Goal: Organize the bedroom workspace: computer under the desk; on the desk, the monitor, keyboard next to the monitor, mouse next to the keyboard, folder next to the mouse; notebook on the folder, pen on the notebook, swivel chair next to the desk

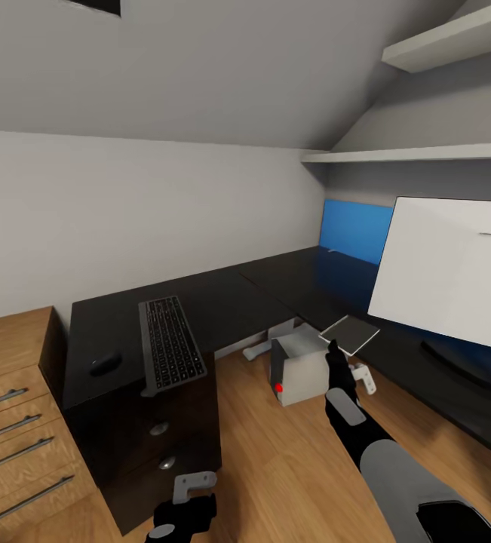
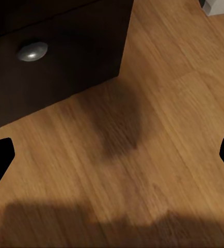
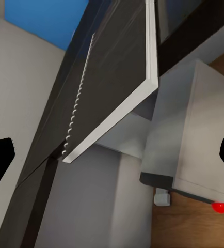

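Notebook [image 1: 350, 334] overhangs the table [image 1: 222, 298] edge above the computer [image 1: 299, 371]; light, stiff, best pinched at its free edge. Right gripper [image 1: 334, 353] and left gripper [image 1: 192, 486]: jaws open, empty.

Black L-shaped desk [image 1: 222, 298] along the white wall, keyboard [image 1: 170, 343] lying near its drawer end with a dark mouse [image 1: 105, 365] just beside. Monitor [image 1: 449, 271] standing on the other wing, white back showing. Computer [image 1: 299, 369] on the wooden floor [image 1: 275, 467] beside the right gripper [image 1: 334, 353].
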